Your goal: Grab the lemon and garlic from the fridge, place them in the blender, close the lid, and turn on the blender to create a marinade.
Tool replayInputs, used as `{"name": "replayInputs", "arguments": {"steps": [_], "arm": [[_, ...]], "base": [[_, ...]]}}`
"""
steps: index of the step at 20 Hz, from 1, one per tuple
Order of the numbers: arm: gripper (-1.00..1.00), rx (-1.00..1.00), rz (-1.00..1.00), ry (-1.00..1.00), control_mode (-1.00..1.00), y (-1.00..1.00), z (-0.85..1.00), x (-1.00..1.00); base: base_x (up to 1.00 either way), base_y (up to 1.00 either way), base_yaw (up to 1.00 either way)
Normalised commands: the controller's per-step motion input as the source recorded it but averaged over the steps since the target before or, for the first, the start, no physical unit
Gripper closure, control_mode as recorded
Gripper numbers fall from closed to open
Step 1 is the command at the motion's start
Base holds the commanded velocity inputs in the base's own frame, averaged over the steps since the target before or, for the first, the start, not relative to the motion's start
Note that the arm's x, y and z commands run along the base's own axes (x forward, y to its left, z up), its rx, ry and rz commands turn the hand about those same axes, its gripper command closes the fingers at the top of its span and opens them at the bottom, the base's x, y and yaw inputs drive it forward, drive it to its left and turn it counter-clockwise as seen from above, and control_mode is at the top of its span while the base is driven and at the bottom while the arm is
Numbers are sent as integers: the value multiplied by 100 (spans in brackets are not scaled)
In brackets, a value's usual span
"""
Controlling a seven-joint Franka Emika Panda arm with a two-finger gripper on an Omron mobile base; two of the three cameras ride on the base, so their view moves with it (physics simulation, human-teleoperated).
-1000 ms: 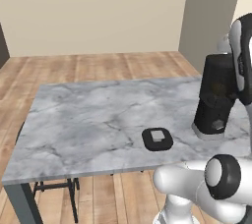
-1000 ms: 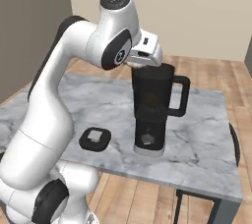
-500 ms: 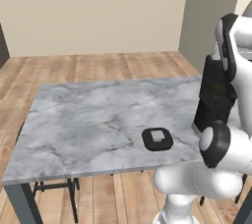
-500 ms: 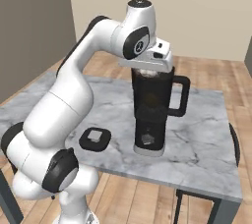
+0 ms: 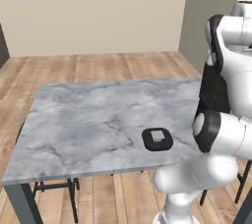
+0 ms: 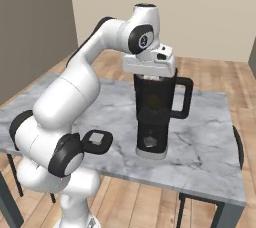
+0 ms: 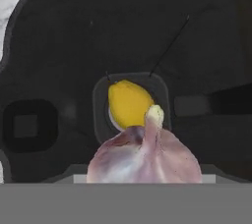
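Observation:
The black blender [image 6: 155, 117] stands on the marble table [image 6: 210, 137], with its jug open at the top. My gripper [image 6: 150, 78] points straight down into the jug's mouth. In the hand view a pale pink garlic [image 7: 145, 156] sits close to the camera, and the gripper is shut on it; it hides the fingertips. Far below it, the yellow lemon [image 7: 127, 102] lies at the bottom of the jug. The black lid [image 5: 157, 138] with its grey knob lies flat on the table, left of the blender [image 5: 212, 93]. The fridge is out of view.
The marble table [image 5: 88, 120] stretches bare to the left of the lid [image 6: 97, 140]. A dark chair [image 5: 49, 186] stands under its left end and another [image 6: 236, 144] at its right side. My own arm hides most of the blender in the left base view.
The arm has swung its elbow round while the hand stayed over the jug and sank a little to the rim. The blender and lid have not moved.

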Motion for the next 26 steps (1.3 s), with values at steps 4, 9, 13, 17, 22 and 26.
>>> {"name": "replayInputs", "arguments": {"steps": [4,9,13,17,22,26], "arm": [[-100,0,3,8,-100,18,-60,0],[-100,0,0,0,-100,15,-13,1],[-100,0,0,-2,-100,0,0,2],[-100,0,0,-7,-100,0,9,1],[-100,0,0,-22,-100,2,58,0],[-100,-5,0,-34,-100,38,96,-14]], "base": [[0,0,0],[0,0,0],[0,0,0],[0,0,0],[0,0,0],[0,0,0]]}}
